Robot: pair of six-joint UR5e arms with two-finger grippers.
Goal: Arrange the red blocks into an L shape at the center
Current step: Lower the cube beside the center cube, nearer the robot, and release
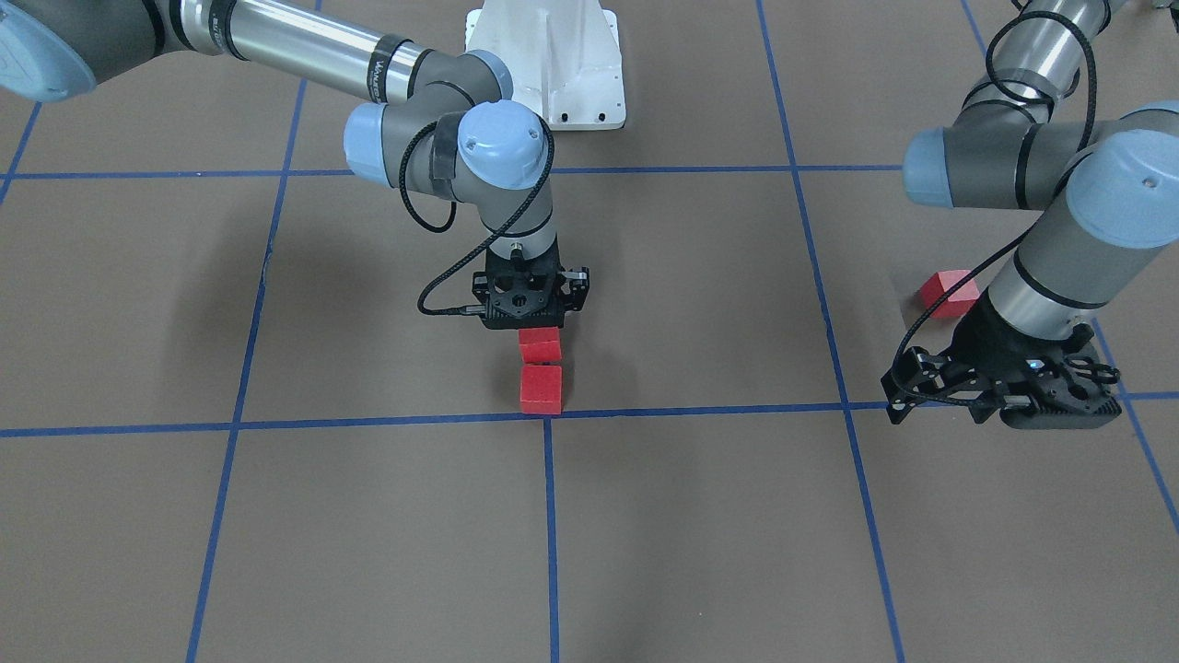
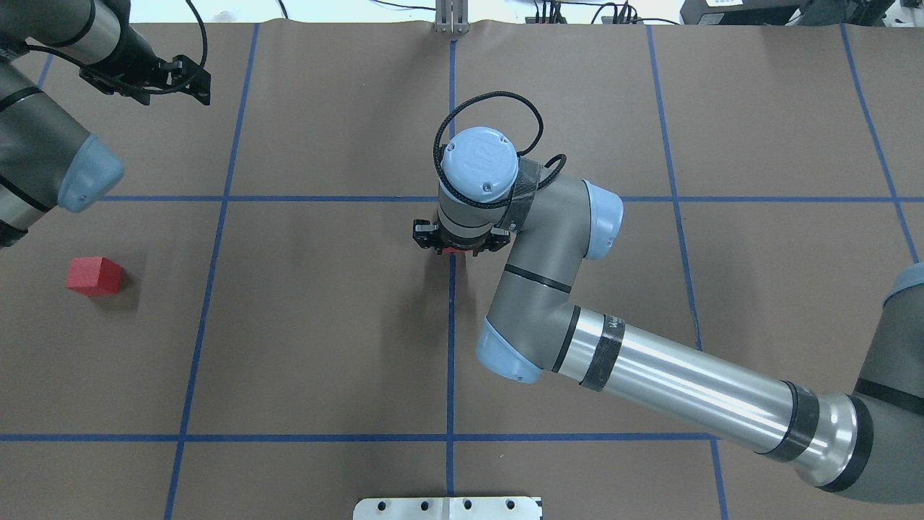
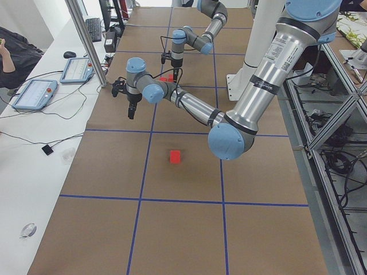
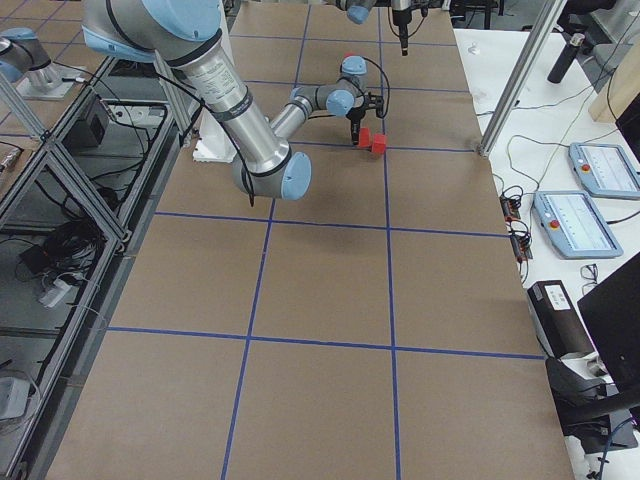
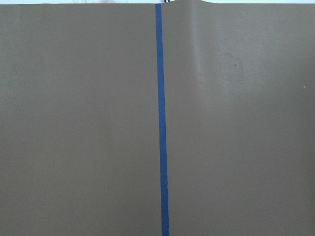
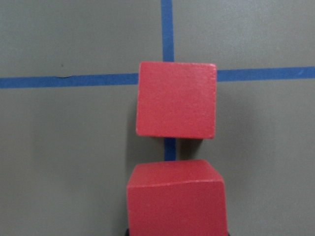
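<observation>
One red block (image 1: pixel 541 389) lies just on the robot's side of the center crossing (image 1: pixel 550 417); in the right wrist view (image 6: pixel 177 100) it covers the crossing. My right gripper (image 1: pixel 534 318) points straight down, shut on a second red block (image 1: pixel 540 343), which it holds low and close behind the first. This block shows slightly tilted (image 6: pixel 176 196); the fingers are hidden there. The third red block (image 1: pixel 949 293) lies alone to my left (image 2: pixel 94 276). My left gripper (image 1: pixel 1009 405) is open and empty, hovering beyond that block (image 2: pixel 184 79).
The white robot base (image 1: pixel 553 74) stands at the table's near edge (image 2: pixel 447 508). My right forearm (image 2: pixel 671 375) stretches low across the right half. The left wrist view shows only brown paper and a blue tape line (image 5: pixel 161 123). Operators' tablets (image 3: pixel 34 94) lie on the side bench.
</observation>
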